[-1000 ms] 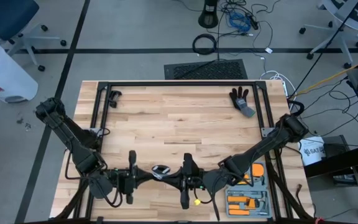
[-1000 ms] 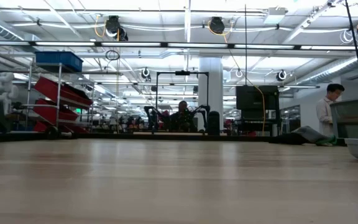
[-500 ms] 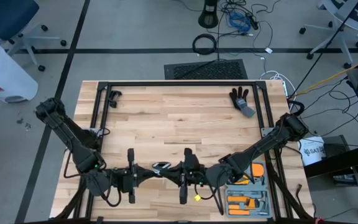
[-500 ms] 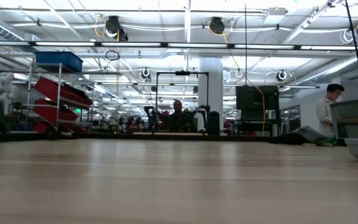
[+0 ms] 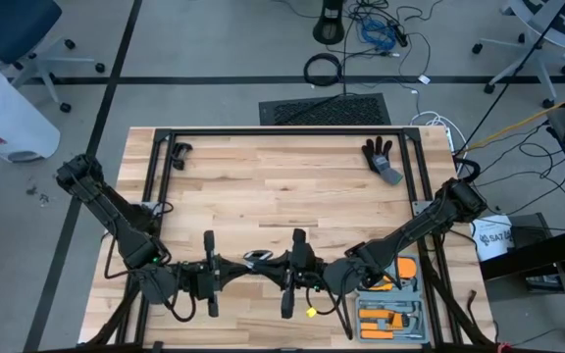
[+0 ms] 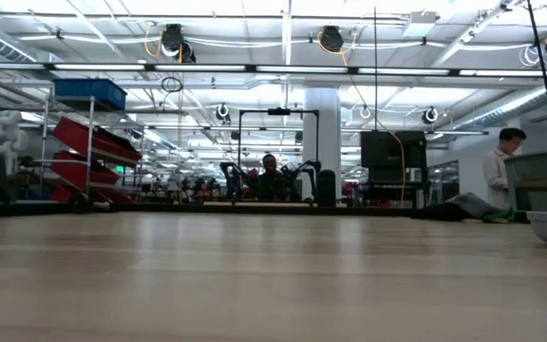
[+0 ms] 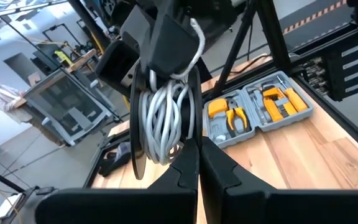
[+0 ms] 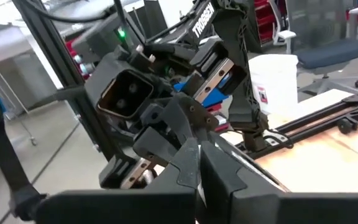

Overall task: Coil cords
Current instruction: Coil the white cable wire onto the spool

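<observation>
The black disc-shaped reel [image 7: 135,124] with the white cord [image 7: 166,118] wound on it hangs in the air between my two grippers, above the table's near edge; in the high view it shows as a small pale shape [image 5: 258,258]. My left gripper [image 5: 238,265] is shut at the reel's left side. My right gripper [image 5: 275,265] is shut at its right side and shows in the left wrist view as the dark block [image 7: 166,37] beyond the coil. The low view shows neither the arms nor the reel. My left gripper comes level from the table's left. Its two fingers [image 7: 185,174] meet on the near edge of the wound cord [image 7: 173,149] beside the disc's rim. The reel stands on edge, clear of the table. My right gripper comes level from the table's right and is shut on the opposite edge of the coil [image 7: 173,74], where a loop of white cord [image 7: 196,37] curves around its fingers. Whether it has the cord or the reel's rim is hidden by its own fingers.
An open tool case with orange-handled tools [image 5: 390,309] lies at the near right corner. A black glove [image 5: 381,157] lies at the far right, a small black object [image 5: 178,152] at the far left. Black frame rails [image 5: 282,130] border the table. A person [image 6: 501,171] stands in the room beyond.
Both grippers have gone a little toward the table's far edge with the reel between them, staying shut. The reel has turned somewhat and shows narrower from above than before.
</observation>
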Tool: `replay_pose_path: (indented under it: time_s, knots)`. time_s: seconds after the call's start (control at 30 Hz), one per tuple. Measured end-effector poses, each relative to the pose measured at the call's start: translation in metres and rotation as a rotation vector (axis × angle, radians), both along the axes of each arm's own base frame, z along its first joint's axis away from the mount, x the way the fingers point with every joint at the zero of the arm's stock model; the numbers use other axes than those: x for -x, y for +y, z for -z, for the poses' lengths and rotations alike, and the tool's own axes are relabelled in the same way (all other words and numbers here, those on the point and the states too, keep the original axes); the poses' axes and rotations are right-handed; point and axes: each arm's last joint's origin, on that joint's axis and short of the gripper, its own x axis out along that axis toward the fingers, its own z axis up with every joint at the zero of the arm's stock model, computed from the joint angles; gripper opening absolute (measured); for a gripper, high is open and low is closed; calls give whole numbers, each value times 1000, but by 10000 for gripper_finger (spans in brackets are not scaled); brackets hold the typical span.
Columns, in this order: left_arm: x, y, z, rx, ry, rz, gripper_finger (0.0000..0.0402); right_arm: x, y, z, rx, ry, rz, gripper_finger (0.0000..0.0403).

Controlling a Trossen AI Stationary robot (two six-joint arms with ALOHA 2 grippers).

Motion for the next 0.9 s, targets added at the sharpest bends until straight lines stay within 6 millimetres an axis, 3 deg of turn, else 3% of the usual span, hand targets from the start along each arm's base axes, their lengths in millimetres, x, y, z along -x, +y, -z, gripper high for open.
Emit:
replay_pose_path:
  time_s: [0.57,0.77,0.9]
  knots:
    - [0,0,0,3,3,11,2,2,8,-1,91,-2,-156,64]
    - [0,-1,0,9,4,29,2,10,12,-17,167,-31,-203,86]
    - [-1,-1,0,18,0,33,2,27,17,-33,241,-35,-247,107]
